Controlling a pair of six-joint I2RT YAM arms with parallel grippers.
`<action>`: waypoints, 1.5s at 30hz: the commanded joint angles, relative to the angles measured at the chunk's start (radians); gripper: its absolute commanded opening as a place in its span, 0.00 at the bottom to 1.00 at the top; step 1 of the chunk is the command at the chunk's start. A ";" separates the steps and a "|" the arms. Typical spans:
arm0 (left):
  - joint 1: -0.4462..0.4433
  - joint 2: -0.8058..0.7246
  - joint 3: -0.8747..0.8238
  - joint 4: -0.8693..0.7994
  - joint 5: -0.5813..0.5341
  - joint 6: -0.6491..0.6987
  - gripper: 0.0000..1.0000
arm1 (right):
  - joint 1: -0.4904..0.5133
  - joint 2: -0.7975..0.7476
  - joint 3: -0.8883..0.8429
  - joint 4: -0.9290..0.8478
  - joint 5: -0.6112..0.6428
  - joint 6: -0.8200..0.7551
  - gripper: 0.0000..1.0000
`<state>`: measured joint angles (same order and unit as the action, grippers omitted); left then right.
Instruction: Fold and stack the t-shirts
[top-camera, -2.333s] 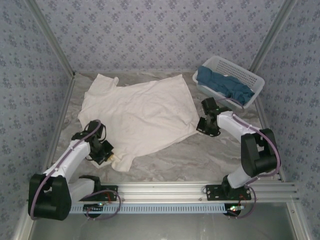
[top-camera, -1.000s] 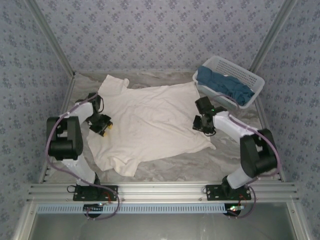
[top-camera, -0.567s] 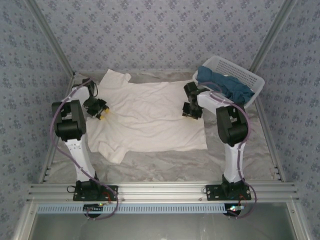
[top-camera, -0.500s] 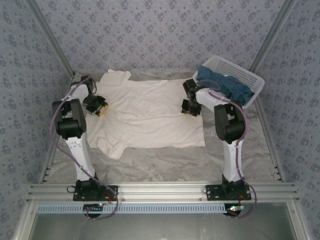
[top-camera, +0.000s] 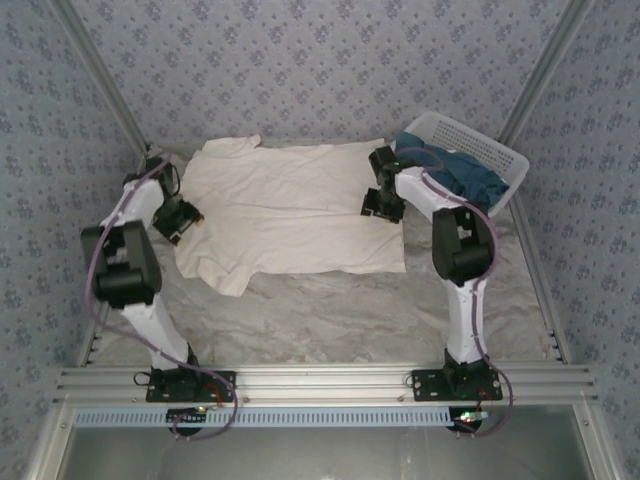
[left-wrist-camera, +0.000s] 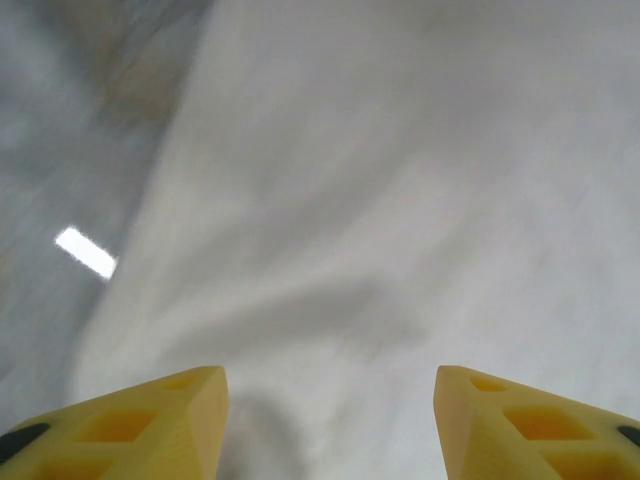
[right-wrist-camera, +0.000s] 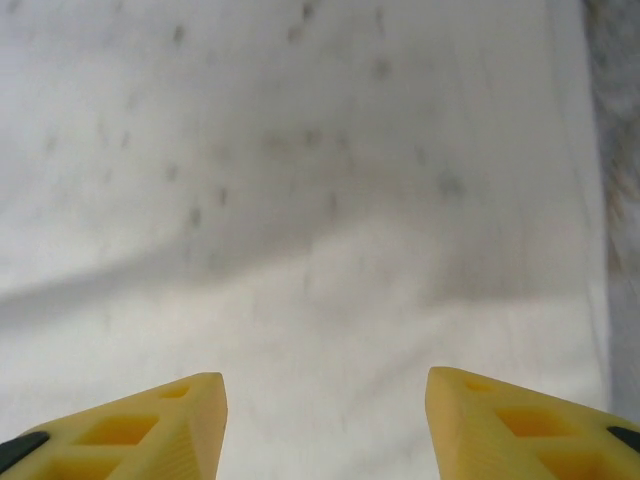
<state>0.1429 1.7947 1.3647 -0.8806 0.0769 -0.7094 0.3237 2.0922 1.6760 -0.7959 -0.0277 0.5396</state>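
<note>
The cream-white t-shirt (top-camera: 290, 205) lies spread flat across the back of the table, one sleeve hanging toward the front left. My left gripper (top-camera: 180, 220) hovers at the shirt's left edge. In the left wrist view it (left-wrist-camera: 330, 420) is open, with yellow fingers (left-wrist-camera: 150, 420) wide apart over blurred cream cloth (left-wrist-camera: 380, 200). My right gripper (top-camera: 383, 203) is over the shirt's right edge and also open (right-wrist-camera: 325, 420), above cloth with faint dark printed marks (right-wrist-camera: 300, 200). Dark teal-blue shirts (top-camera: 452, 172) are piled in the basket.
The white lattice basket (top-camera: 505, 160) stands at the back right corner, close to the right arm. Grey marbled table (top-camera: 330, 310) stretches in front of the shirt. Patterned walls and metal frame posts enclose the table.
Both arms have swung from the front to the back of the table. The cream shirt went from rumpled and diagonal to flat and squared at the back.
</note>
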 joint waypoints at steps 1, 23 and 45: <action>0.011 -0.138 -0.206 0.047 0.094 0.011 0.55 | 0.010 -0.178 -0.146 0.045 -0.055 -0.014 0.57; 0.023 -0.259 -0.416 0.113 0.156 -0.045 0.03 | -0.060 -0.483 -0.599 0.076 -0.099 0.010 0.54; -0.094 -0.635 -0.725 -0.104 0.079 -0.312 0.00 | -0.136 -0.430 -0.761 0.229 -0.177 0.290 0.39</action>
<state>0.0517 1.1732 0.6483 -0.9440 0.1745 -0.9989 0.2016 1.6440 0.9241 -0.6502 -0.1585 0.7586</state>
